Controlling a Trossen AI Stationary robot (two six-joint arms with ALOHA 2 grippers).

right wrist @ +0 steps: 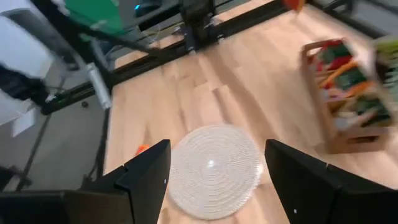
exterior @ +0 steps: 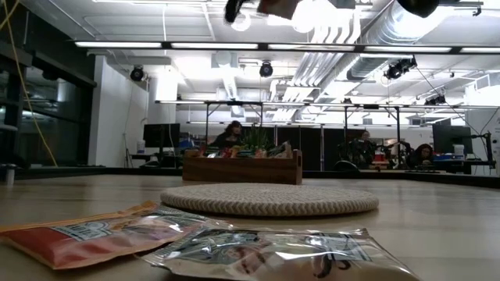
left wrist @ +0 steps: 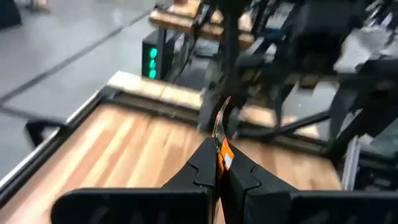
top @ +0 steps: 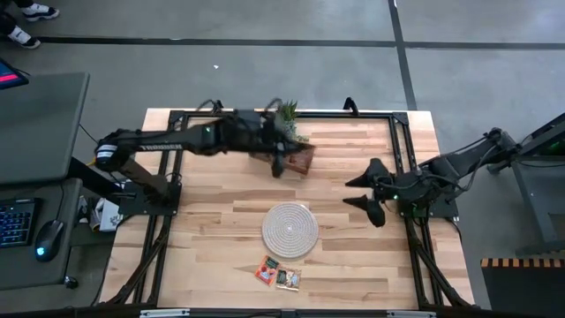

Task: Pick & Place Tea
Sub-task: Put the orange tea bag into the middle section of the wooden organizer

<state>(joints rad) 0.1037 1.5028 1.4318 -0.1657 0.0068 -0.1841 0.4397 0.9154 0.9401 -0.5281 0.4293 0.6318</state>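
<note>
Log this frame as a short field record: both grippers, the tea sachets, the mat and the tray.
left gripper: shut on an orange-red tea sachet, above the brown wooden tray
right gripper: open, empty, at the table's right side
round whitish woven mat: table centre, nothing on it
loose sachets: two flat packets near the table's front edge, one orange-red, one paler
tray contents: sachets standing in it, count unclear
</note>
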